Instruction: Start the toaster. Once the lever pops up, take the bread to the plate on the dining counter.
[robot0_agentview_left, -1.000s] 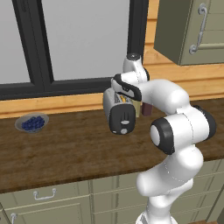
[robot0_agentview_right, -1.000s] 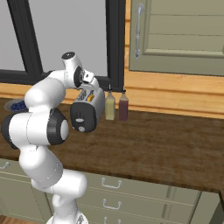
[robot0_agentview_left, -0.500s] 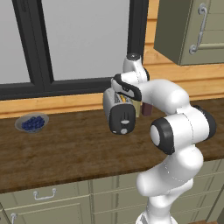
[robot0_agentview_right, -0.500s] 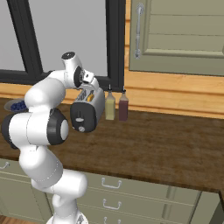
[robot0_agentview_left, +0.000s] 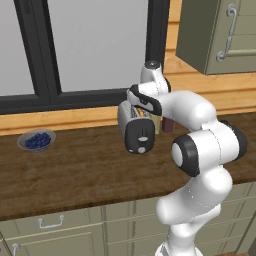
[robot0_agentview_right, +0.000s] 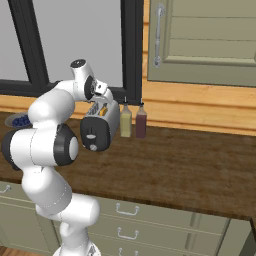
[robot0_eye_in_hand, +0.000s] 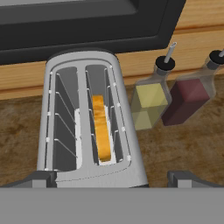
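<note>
My pincer (robot0_eye_in_hand: 112, 178) hangs wide open, empty, above the silver rounded toaster (robot0_eye_in_hand: 87, 122) — the tan-yellow bread slice (robot0_eye_in_hand: 101, 127) stands edge-up in its right slot, long axis running away from me.

Two bottles, one yellow (robot0_eye_in_hand: 150, 105) and one dark red (robot0_eye_in_hand: 188, 100), are crowding the toaster (robot0_eye_in_hand: 89, 127) just beside it, and the window frame (robot0_eye_in_hand: 87, 22) is closing in behind. Open table (robot0_agentview_left: 75, 165) is stretching toward the blueberry bowl (robot0_agentview_left: 36, 140).
</note>
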